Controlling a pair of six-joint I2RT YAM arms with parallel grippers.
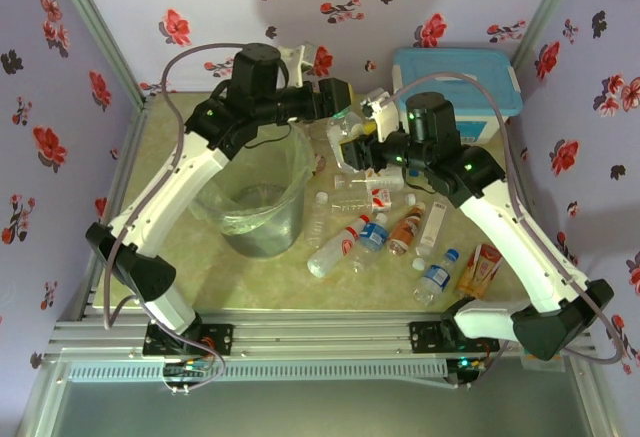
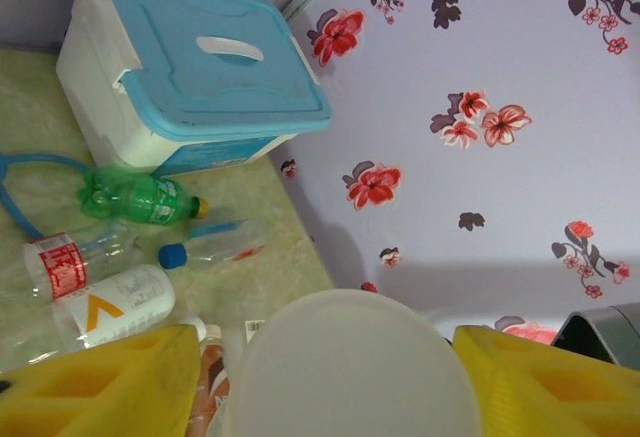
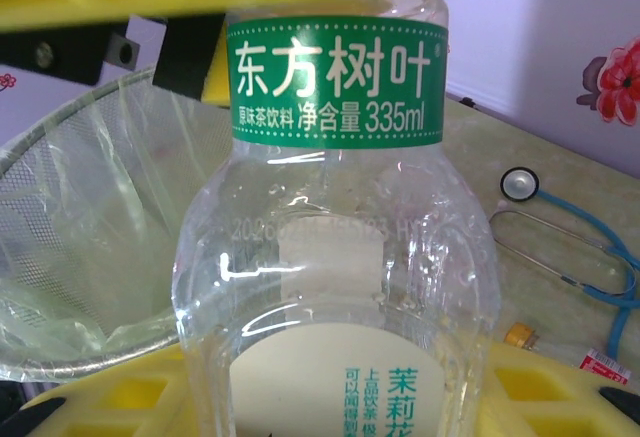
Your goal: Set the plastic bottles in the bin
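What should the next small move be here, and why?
Probably the left gripper should close firmly before anything lets go. The right gripper grips a clear bottle with a green label beside the bin, not over it. The left gripper's yellow fingers flank a white round end, apparently that bottle's; whether they touch it is unclear.

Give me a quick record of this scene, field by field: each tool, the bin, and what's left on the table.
Right tool: shut on a clear green-label bottle, just right of the bin
Left tool: straddles a round white object; grip unclear
Bin: upright, bag-lined
Table: several loose bottles lying right of the bin
Back right corner: white box, blue lid on
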